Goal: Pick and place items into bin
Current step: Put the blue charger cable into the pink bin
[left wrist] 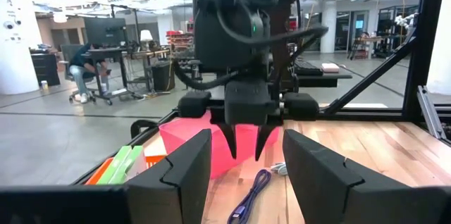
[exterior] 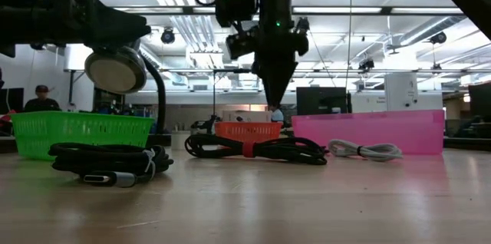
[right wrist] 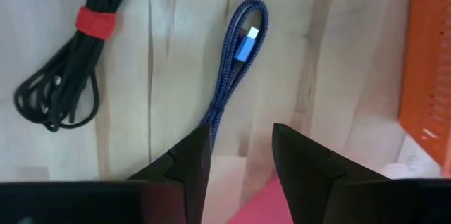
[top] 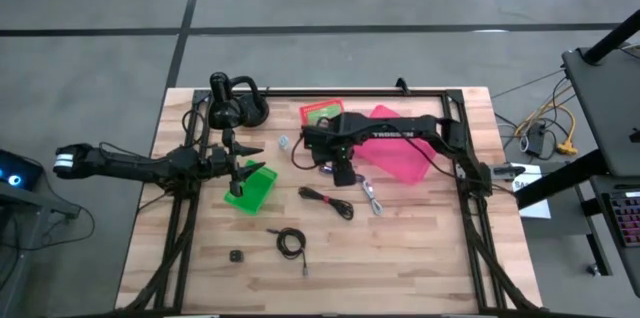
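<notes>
Purple cable [right wrist: 236,76]: you see it lying loose on the surface, beside the pink bin [top: 400,148].
Right claw [right wrist: 239,155]: hovers directly over it, fingers apart, empty.
Left claw [top: 252,158]: open, above green basket [top: 250,190].

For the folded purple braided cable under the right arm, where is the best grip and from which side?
Probably across the middle of the purple braided cable, from straight above. It lies flat on the wooden table, folded into two parallel strands, so the right end effector could pinch both strands together.

Braided purple cable [right wrist: 236,76], wooden table [right wrist: 169,62]
</notes>
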`<move>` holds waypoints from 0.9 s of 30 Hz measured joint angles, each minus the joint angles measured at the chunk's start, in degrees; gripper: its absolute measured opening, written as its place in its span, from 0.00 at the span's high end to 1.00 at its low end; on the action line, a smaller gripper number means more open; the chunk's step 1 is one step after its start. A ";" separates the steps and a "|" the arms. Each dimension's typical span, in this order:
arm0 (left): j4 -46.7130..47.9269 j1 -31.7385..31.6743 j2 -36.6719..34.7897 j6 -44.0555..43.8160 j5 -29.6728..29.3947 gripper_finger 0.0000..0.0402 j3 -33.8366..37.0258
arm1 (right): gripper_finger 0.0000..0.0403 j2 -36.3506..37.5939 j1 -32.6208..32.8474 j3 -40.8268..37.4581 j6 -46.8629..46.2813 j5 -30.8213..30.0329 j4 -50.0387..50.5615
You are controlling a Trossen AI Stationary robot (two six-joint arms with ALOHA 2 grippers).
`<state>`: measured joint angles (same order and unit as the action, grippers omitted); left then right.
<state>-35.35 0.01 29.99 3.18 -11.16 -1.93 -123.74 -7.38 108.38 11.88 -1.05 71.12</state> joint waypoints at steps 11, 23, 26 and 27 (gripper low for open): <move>0.04 0.00 0.01 0.01 0.02 0.60 0.00 | 0.49 0.00 0.00 -6.61 -2.59 -0.03 -9.06; 0.40 0.00 0.01 0.04 0.00 0.60 0.00 | 0.48 0.00 0.00 -11.82 -11.77 -0.03 -14.78; 0.39 0.00 -0.01 0.04 0.00 0.60 0.00 | 0.48 0.00 0.00 -12.86 -12.03 -0.03 -15.27; 0.39 0.00 0.00 0.04 0.00 0.60 0.00 | 0.48 0.00 0.00 -13.19 -12.22 -0.03 -15.31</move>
<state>-34.96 0.01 29.99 3.22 -11.16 -1.93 -123.74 -7.38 95.19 -0.34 -1.08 55.81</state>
